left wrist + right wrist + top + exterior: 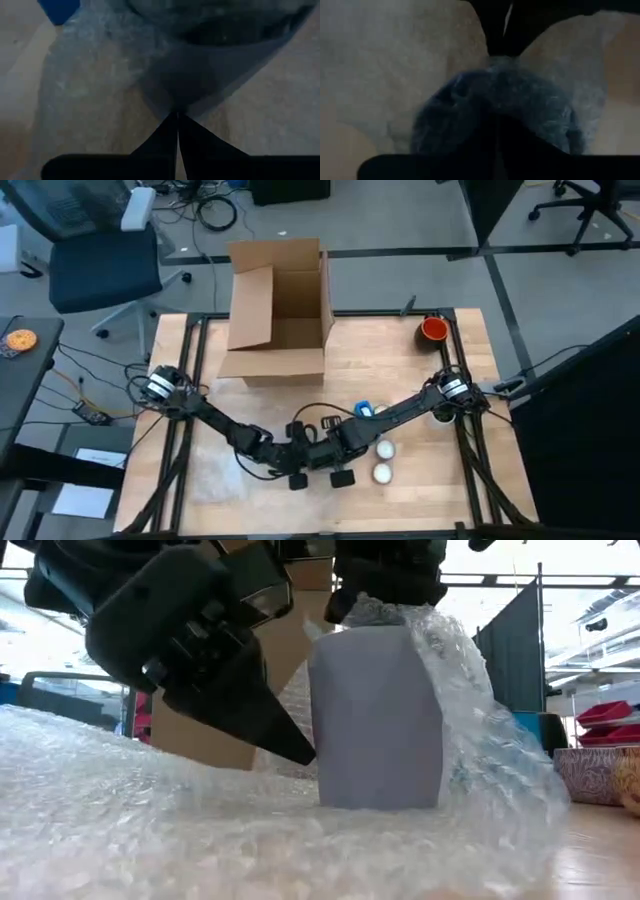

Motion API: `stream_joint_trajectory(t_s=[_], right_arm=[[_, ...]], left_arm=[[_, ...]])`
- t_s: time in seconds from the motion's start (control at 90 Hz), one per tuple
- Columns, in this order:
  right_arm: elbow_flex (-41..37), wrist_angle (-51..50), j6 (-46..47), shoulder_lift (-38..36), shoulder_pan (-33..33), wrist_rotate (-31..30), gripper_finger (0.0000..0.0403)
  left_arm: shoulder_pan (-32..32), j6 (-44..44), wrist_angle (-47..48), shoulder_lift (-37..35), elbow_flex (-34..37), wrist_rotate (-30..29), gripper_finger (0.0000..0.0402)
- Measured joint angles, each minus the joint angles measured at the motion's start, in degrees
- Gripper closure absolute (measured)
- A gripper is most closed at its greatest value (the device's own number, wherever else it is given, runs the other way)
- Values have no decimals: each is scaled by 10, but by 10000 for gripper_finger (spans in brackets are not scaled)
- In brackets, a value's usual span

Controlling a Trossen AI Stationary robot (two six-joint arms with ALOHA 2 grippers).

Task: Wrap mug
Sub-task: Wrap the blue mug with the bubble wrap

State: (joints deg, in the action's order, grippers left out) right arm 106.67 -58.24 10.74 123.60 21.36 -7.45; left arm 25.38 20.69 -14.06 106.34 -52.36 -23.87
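A grey mug point(378, 720) stands upright on a sheet of bubble wrap point(150, 830) that covers the near middle of the table. One part of the sheet rises up the mug's right side and over its top. My right gripper point(385, 595) is above the mug's top, shut on that raised wrap. My left gripper point(300, 752) comes from the left, slanting down, with its fingers shut and their tips at the mug's lower left side. In the high view both grippers, left point(305, 455) and right point(335, 450), meet over the mug and hide it. My left gripper has its shut fingertips point(177, 117) against the lower part of the mug's wall point(200, 95), coming from the table's left and slanting down. The mug stays upright on the sheet. My right gripper pinches the bunched bubble wrap point(375, 612) at the mug's top from above. The wrap runs from the fingers down the mug's right side point(470, 720) to the table.
An open cardboard box point(278, 310) stands at the far side of the table. An orange cup point(433, 330) is at the far right. A blue object point(365, 410) and two small white-topped tubs point(383, 448) lie just right of the grippers.
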Motion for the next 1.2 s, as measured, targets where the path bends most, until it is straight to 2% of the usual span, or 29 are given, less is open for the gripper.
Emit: stream_joint_trajectory(t_s=[0.089, 0.256, 0.4, 0.522, 0.744, 0.956, 1.089, 1.144, 1.2], right_arm=[[-20, 18, 0, -2, -6, -3, 403], [-45, 58, 10, 0, -12, -23, 403], [-47, 59, 17, 1, -17, -22, 403], [-28, 40, 18, 1, -19, -22, 403], [39, -15, 14, -1, -20, -20, 403], [95, -126, 18, -2, -20, -12, 403], [116, -141, 23, -2, -13, -2, 403], [118, -142, 23, -2, -9, -13, 403], [118, -142, 23, -2, -7, -54, 403]], left_arm=[[-6, -11, 17, -1, 0, -1, 401], [-13, -10, 124, -27, 1, -8, 401], [10, -25, 191, -66, -2, -10, 401], [40, -38, 208, -100, 9, -12, 401], [65, -11, 228, -149, 36, -66, 401], [77, 24, 248, -162, 56, -85, 401], [77, 34, 256, -162, 57, -87, 402], [76, 35, 255, -162, 57, -89, 401], [77, 35, 256, -161, 57, -89, 401]])
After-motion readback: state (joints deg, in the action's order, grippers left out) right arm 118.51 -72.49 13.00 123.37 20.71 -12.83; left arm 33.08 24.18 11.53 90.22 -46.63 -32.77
